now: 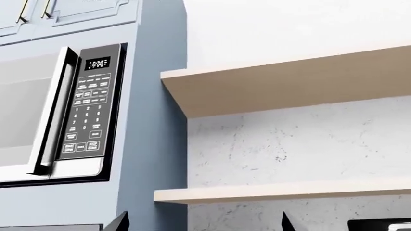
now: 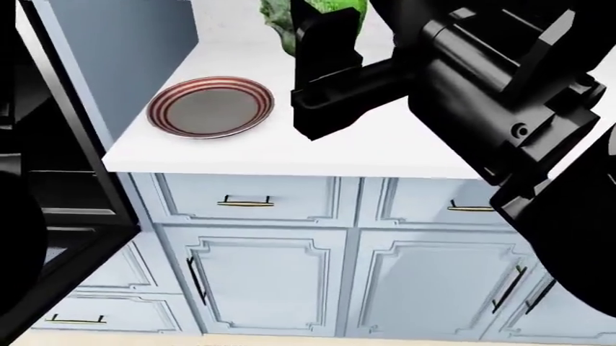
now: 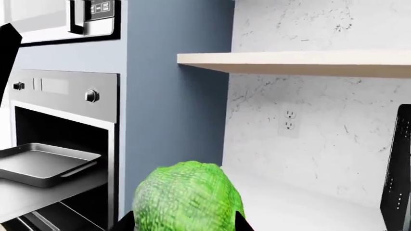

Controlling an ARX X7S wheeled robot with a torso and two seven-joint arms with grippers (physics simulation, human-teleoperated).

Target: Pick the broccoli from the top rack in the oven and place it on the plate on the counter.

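Currently bright green bumpy broccoli [image 3: 188, 198] clamped in black right gripper [image 2: 322, 43], held above smooth white counter [image 2: 288, 148], beside round red-ringed grey plate [image 2: 210, 107]. Left gripper [image 1: 202, 222] jaws spread apart, holding nothing, facing pale wooden shelves [image 1: 289, 82].

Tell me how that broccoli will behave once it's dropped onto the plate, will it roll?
The broccoli looks rounded and bumpy, so it may roll slightly, then settle. The plate seems shallow, so its rim probably gives little stop. It is small beside the plate, likely light.
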